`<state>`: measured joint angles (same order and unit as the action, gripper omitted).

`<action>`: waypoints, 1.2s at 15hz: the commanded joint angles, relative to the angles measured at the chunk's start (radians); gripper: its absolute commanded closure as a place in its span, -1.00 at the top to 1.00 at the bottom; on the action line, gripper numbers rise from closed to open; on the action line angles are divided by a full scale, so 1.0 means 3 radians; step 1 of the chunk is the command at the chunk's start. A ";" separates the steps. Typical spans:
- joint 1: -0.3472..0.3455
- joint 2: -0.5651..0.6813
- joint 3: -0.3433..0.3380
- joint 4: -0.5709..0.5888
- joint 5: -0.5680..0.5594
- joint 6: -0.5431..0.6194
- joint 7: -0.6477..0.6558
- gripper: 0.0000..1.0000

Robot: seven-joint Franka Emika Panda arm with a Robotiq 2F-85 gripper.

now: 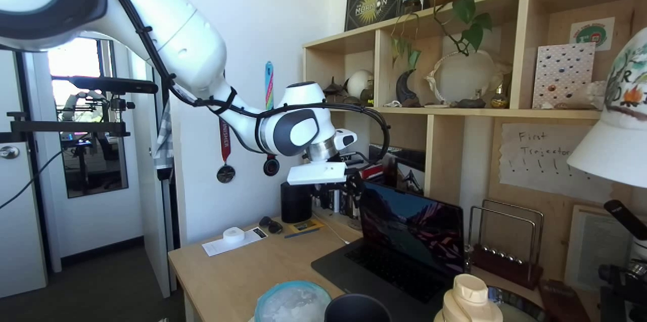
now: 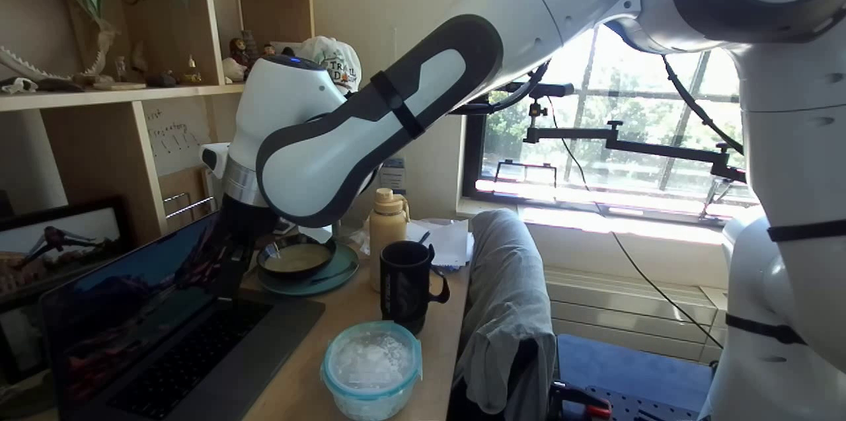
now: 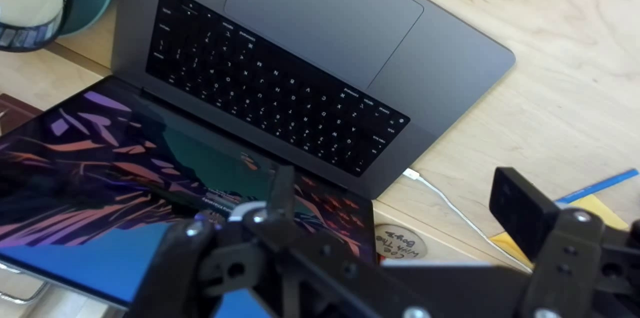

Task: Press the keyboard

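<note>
The keyboard (image 3: 270, 83) is a black panel of keys on an open grey laptop. It shows whole in the wrist view, and partly in both exterior views (image 1: 391, 267) (image 2: 195, 355). The laptop's screen (image 3: 135, 168) stands raised behind the keys and is lit with a colourful picture. My gripper (image 3: 400, 203) is open, with its two fingers wide apart and nothing between them. In both exterior views the gripper (image 1: 352, 188) (image 2: 228, 269) is down low, near the laptop's screen, apart from the keys. In the wrist view one finger overlaps the screen and the other overlaps the desk.
A lidded food container (image 2: 371, 368), a black mug (image 2: 404, 282) and a beige bottle (image 2: 388, 229) stand on the desk in front of the laptop. A black cylinder (image 1: 296, 203) and a wooden shelf (image 1: 429, 109) are behind. A white cable (image 3: 450, 203) plugs into the laptop's side.
</note>
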<state>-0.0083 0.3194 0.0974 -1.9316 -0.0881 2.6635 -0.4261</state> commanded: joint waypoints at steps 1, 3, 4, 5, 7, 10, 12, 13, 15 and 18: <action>-0.0007 0.0001 0.0009 0.0004 -0.0014 -0.0006 0.0015 1.00; -0.0026 0.0171 0.0017 0.0138 0.0052 0.0056 0.0044 1.00; -0.0050 0.0290 0.0043 0.0241 0.0112 0.0110 0.0027 1.00; -0.0048 0.0380 0.0034 0.0330 0.0113 0.0132 0.0054 1.00; -0.0098 0.0613 0.0082 0.0577 0.0218 0.0160 0.0020 1.00; -0.0096 0.0950 0.0065 0.0962 0.0205 0.0083 0.0064 0.45; -0.0079 0.1169 0.0040 0.1211 0.0187 0.0023 0.0152 0.34; -0.0083 0.1267 0.0046 0.1317 0.0192 0.0027 0.0179 0.23; -0.0056 0.1468 0.0015 0.1532 0.0179 0.0038 0.0295 -0.11; -0.0046 0.1713 0.0006 0.1787 0.0186 0.0017 0.0430 -0.56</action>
<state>-0.0252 0.7595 0.0985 -1.4998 -0.0365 2.7003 -0.3398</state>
